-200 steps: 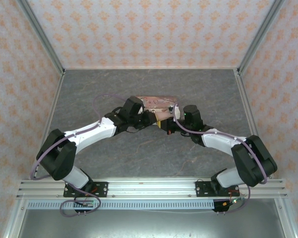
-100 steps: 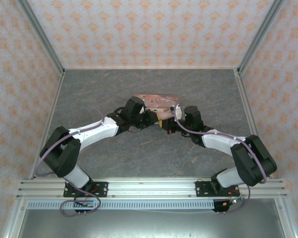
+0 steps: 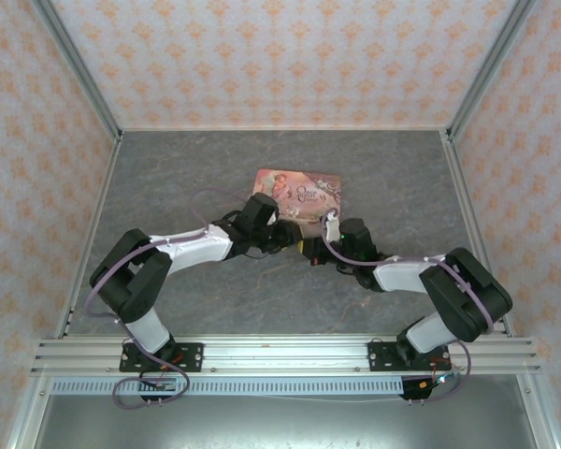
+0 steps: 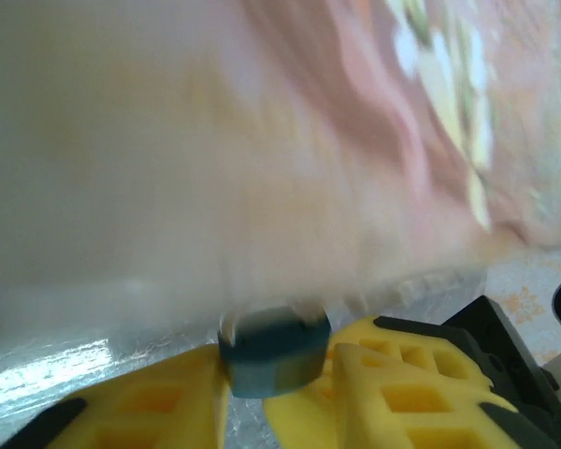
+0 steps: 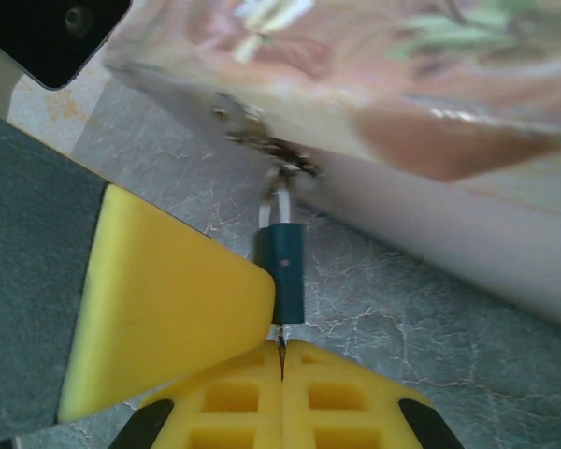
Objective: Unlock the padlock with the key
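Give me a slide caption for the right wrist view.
Right gripper, shut on the key, holds it at the padlock base; the shackle hangs through the tin clasp.

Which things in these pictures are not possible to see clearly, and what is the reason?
- Left wrist view: motion blur; whether the left gripper presses the padlock between its fingers is unclear.
- Right wrist view: the key is a sliver pinched in the shut right gripper; the keyhole is hidden by it.
- Top external view: beside the tin, the wrists cover both sets of jaws.
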### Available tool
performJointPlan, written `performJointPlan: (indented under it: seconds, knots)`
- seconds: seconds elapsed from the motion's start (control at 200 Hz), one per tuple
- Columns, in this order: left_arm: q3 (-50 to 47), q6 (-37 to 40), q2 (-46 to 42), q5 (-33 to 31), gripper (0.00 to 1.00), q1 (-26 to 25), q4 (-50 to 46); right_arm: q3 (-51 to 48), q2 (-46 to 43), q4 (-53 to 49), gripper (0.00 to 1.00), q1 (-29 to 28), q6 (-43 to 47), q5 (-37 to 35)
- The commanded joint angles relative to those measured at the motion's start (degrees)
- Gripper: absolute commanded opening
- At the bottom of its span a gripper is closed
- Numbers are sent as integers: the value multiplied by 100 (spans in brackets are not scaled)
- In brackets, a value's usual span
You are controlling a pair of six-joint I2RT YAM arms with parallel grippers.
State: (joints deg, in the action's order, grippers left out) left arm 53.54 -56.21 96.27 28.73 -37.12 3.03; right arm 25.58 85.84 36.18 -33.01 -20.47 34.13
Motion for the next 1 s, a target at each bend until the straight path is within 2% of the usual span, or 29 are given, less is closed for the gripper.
performJointPlan:
  seconds: [0.0,0.18,0.27,0.405,0.565,0.726,0.996]
  knots:
    - [-47,-50,-225,42,42,-8,376,-79,192,592,0,-48,-313,-44]
    - [-224,-17,-611,-185,55,120,120,-22,356,561,0,-73,-507,89]
    - [-442,-119,-820,-293,57,224,193,8,378,488,0,-106,-705,102]
    - [-822,-508,-995,-372,57,304,626,-44,354,623,0,-161,-1219,103]
    - [-1310,-1054,-963,-415,54,302,1631,-95,292,812,0,-203,-1830,59]
    - [-1385,-1165,-795,-422,53,277,1868,-68,204,628,0,-205,-2245,-116]
    - [-1235,-1408,-287,-337,50,137,2196,88,319,512,0,-205,-2548,7]
